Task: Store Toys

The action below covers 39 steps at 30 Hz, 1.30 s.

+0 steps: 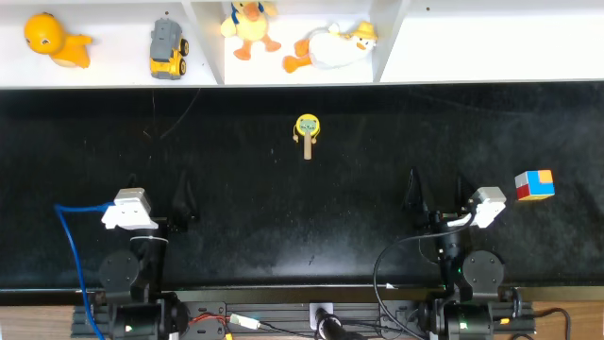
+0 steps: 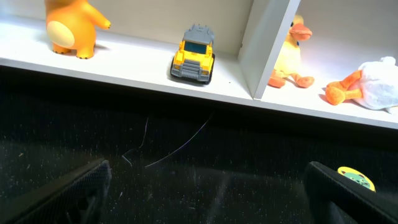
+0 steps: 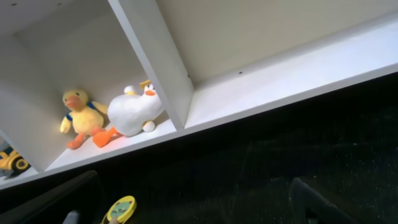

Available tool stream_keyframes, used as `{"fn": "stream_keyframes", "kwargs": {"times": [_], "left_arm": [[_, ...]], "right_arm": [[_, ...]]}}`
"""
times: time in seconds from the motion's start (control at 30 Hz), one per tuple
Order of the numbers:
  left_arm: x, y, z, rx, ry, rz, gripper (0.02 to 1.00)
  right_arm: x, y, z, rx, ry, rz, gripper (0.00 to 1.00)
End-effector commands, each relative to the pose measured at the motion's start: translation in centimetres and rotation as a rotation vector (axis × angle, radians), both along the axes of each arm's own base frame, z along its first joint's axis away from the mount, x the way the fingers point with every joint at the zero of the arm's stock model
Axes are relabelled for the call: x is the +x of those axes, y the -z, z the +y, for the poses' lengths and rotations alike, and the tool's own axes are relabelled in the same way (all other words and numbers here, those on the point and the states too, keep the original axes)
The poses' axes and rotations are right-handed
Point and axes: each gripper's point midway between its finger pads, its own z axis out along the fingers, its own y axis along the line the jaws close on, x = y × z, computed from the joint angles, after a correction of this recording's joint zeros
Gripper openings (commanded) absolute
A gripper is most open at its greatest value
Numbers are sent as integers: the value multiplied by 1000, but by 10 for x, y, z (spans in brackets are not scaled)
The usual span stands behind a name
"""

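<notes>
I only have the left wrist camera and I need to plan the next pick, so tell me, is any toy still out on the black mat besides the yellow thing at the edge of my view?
Observer: Yes, a multicoloured cube lies near the far right end of the mat.
Operator: And what is that yellow thing?
Observer: A round yellow toy on a wooden stick, lying flat at mid-mat, close in front of the shelf.
Operator: Is the right pincer free to take the cube?
Observer: The right pincer is open and holds nothing. The cube lies off to its right, apart from it.
</notes>
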Motion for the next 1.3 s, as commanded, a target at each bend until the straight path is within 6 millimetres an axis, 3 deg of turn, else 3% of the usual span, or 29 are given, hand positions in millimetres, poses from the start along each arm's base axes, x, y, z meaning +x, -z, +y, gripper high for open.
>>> {"fn": "stream_keyframes", "kwargs": {"times": [0.03, 0.9, 1.07, 1.3], "left_arm": [[0, 0, 0, -21, -3, -6, 998], [0, 0, 0, -21, -3, -6, 996], [0, 0, 0, -21, -3, -6, 998], [0, 0, 0, -21, -3, -6, 998]], "right_arm": [[0, 4, 1, 0, -2, 1, 993], [0, 4, 3, 2, -12, 1, 996], [0, 3, 5, 133, -24, 18, 996], [-16, -3, 55, 163, -332, 22, 998]]}}
